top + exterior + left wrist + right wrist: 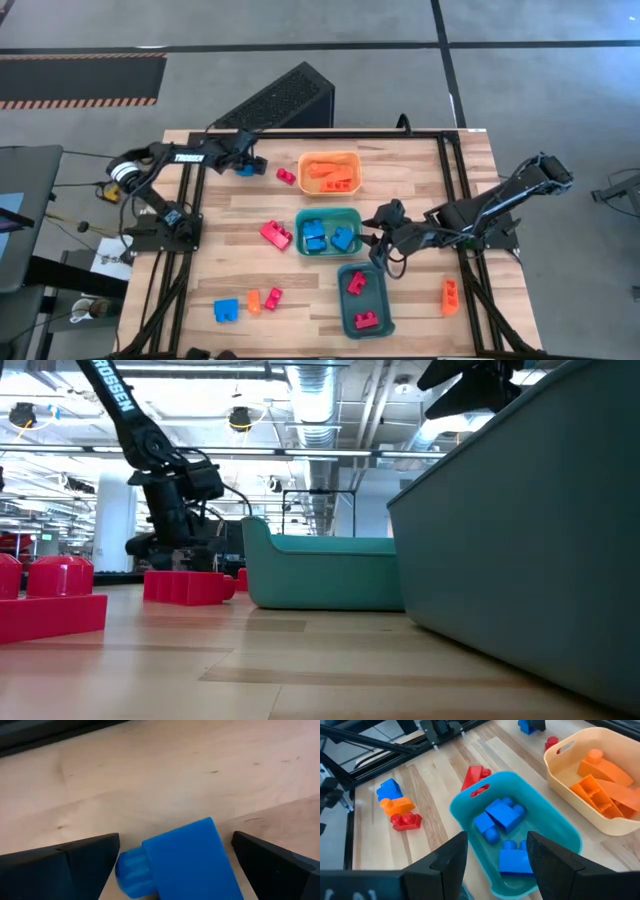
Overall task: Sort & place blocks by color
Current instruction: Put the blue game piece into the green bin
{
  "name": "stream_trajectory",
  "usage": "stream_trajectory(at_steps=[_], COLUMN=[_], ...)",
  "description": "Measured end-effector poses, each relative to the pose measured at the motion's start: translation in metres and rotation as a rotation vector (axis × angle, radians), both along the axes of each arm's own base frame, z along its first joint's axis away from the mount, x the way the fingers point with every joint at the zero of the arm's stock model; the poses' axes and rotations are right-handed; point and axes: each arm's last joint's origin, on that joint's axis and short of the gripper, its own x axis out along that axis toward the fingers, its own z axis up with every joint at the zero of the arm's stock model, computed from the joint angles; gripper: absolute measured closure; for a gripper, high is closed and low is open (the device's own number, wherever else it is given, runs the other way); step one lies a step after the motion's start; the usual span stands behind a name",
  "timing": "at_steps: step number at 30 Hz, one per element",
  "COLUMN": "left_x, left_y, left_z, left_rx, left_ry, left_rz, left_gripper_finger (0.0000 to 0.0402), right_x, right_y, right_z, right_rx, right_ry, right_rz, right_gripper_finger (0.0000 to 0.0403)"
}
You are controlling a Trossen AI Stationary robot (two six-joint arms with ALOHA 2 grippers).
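Blue block [182,860]: lies between the parted fingers of the left gripper [246,164], not clamped, at the table's far left; we judge its long axis runs along the fingers.
Right gripper [495,852]: fingers apart, empty, above the blue tray [350,215].
Trays: we count three.
Tray contents: orange tray [354,160] about three, blue three, third tray [345,300] two red.
Loose blocks: seven.

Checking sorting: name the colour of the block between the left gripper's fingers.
Blue, clearest in the left wrist view.
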Motion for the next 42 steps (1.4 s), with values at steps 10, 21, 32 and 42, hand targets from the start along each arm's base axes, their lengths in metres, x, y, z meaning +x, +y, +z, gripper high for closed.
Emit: stream_trajectory(at_steps=[10,21,32,42], left_x=[0.013,0.013,0.022,0.05], left_y=[-0.004,-0.016,-0.073,-0.173], left_z=[-0.002,0.011,0.098,0.144], left_rx=[-0.033,-0.019,0.187,0.32], left_ry=[0.065,0.074,-0.283,-0.749], left_rz=[-0.084,-0.203,-0.469,-0.936], left_gripper_finger=[0.0143,0.0271,0.0271,0.0271], right_x=[-0.004,-0.003,-0.003,-0.001], right_y=[0.009,0.009,0.008,0.005], right_z=[0.001,0.002,0.001,0.002], right_rx=[-0.025,-0.022,-0.026,-0.041], right_ry=[-0.017,-0.029,-0.028,-0.04], right_rz=[0.0,-0.004,-0.005,-0.032], right_gripper_finger=[0.0179,0.0179,0.0179,0.0179])
